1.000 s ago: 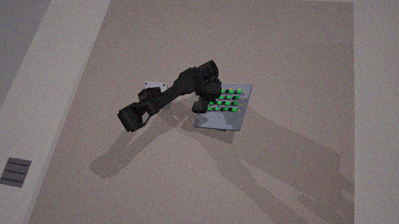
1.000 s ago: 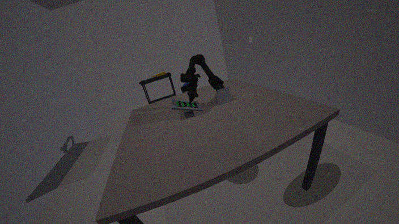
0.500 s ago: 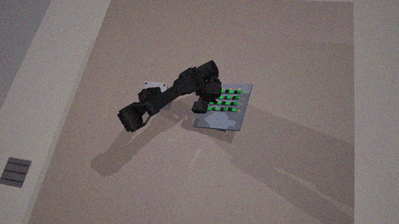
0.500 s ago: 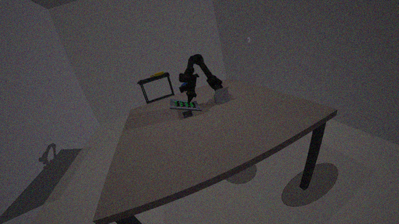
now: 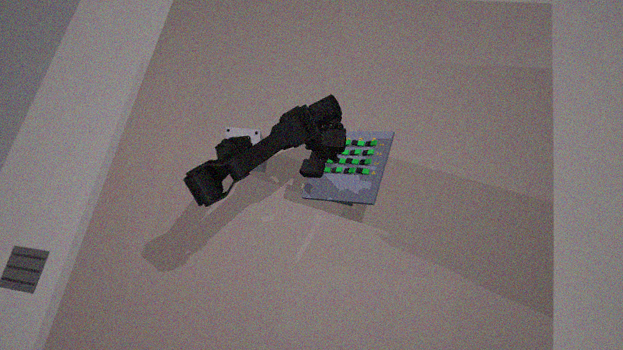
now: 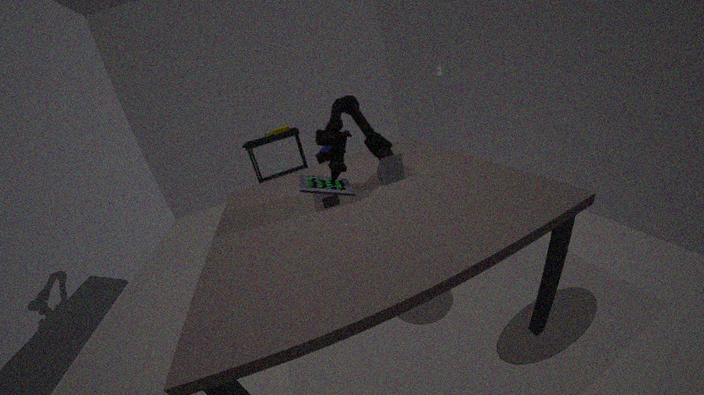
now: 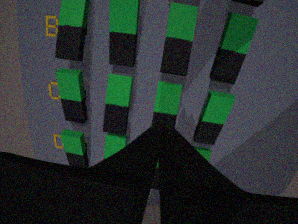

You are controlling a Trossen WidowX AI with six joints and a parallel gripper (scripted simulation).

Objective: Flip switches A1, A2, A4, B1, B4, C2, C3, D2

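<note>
The tilted grey switch panel (image 5: 344,188) (image 6: 350,192) (image 7: 37,117) carries rows of green-and-black rocker switches. My gripper (image 5: 332,157) (image 6: 334,179) (image 7: 162,130) is shut and empty, pointing down at the panel. In the wrist view its tips cover the near edge of the black half of switch C3 (image 7: 168,97); contact is unclear. Switches C2 (image 7: 119,91), C4 (image 7: 218,107) and C1 (image 7: 70,86) show beside it. The fingers partly cover D2 (image 7: 115,143) and D4 (image 7: 203,153), and nearly all of D3. Row A is almost entirely outside the wrist view. Raised ends are hard to judge.
The panel stands on a large table (image 5: 247,318) (image 6: 315,276), in front of the arm's pale base (image 5: 243,133) (image 6: 390,169). A dark open frame (image 6: 283,174) stands behind the table. Shadows of the arm and panel fall across the table.
</note>
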